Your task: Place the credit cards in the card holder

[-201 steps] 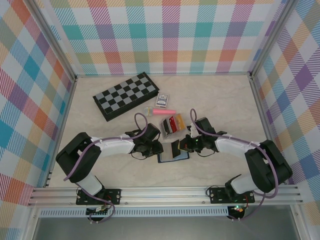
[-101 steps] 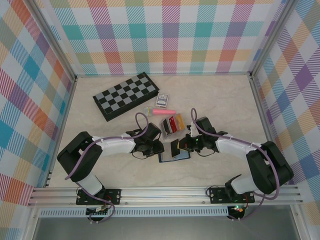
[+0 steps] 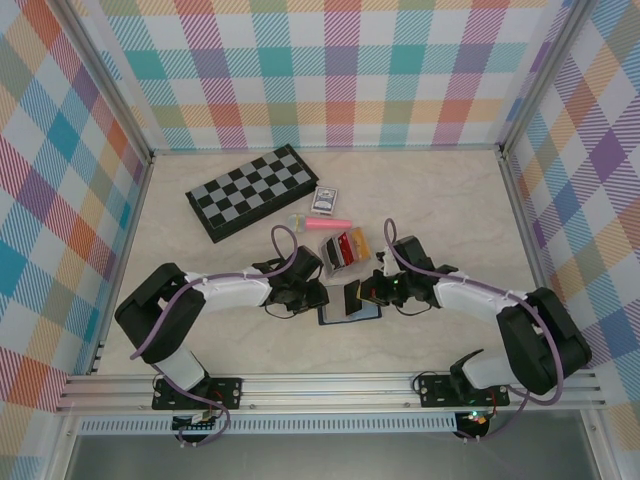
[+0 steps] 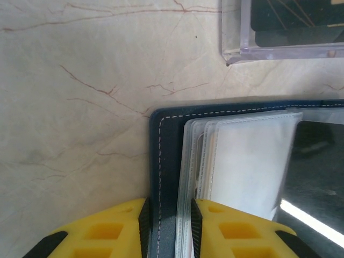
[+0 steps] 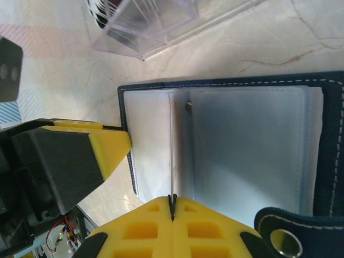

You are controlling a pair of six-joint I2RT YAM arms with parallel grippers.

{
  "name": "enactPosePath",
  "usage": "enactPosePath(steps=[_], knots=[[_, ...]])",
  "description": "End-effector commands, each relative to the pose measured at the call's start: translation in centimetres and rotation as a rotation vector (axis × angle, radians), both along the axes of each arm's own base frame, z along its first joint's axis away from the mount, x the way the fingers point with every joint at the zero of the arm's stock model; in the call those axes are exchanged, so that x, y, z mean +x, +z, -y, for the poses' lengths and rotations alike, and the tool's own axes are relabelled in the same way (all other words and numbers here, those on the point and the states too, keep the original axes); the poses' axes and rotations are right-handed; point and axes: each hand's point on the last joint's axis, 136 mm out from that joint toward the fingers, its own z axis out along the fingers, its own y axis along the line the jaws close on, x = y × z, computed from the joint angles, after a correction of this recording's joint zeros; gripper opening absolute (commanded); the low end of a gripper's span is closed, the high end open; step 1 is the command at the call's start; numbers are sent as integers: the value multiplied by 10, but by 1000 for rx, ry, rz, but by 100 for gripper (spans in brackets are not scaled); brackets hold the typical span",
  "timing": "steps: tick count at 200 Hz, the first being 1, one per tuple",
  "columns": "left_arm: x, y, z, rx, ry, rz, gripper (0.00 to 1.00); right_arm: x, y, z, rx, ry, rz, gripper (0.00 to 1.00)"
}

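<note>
The left fingers (image 4: 194, 228) stand narrow, pinched on the left edge of the navy-blue folding card holder (image 4: 161, 161), with its stitched cover and the rim of a clear sleeve between them; the right fingers (image 5: 172, 207) are pressed together on a thin black plastic credit card (image 3: 352, 297), which stands on edge over the card holder's open inside and shows from the right wrist as a fine line across the sleeves; whether its lower edge touches a sleeve I cannot tell; the card holder lies open and flat on the pale marbled bench (image 3: 450, 210), its snap tab (image 5: 282, 236) on the side nearer the right fingers; just behind the card holder sits a clear plastic box (image 3: 338, 262) with red, yellow and black credit cards (image 3: 352, 243) inside; further behind the card holder lie a pink tube (image 3: 327, 224) and a blue-patterned pack of playing cards (image 3: 325, 200); behind it and to the left lies a folded black-and-grey chessboard (image 3: 250, 190).
</note>
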Motion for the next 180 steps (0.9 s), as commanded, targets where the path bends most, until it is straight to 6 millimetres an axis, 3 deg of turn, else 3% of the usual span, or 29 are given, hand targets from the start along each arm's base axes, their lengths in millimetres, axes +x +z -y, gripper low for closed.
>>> enactPosePath(steps=[1, 64, 96, 124, 161, 180], knots=[[-10, -10, 1, 24, -30, -18, 27, -4, -1, 1, 7, -14, -21, 1], [-10, -11, 2, 23, -30, -18, 27, -9, -16, 3, -9, -22, -58, 1], [-10, -10, 2, 22, -30, -19, 27, -10, -12, 12, -50, -32, -28, 1], [-10, -11, 1, 21, -28, -18, 27, -9, -4, 7, -9, -20, -24, 2], [-9, -10, 4, 15, -30, -18, 27, -8, -7, -5, 55, -2, -56, 2], [-8, -10, 4, 14, -28, -18, 27, -9, -17, 2, 7, -23, -72, 1]])
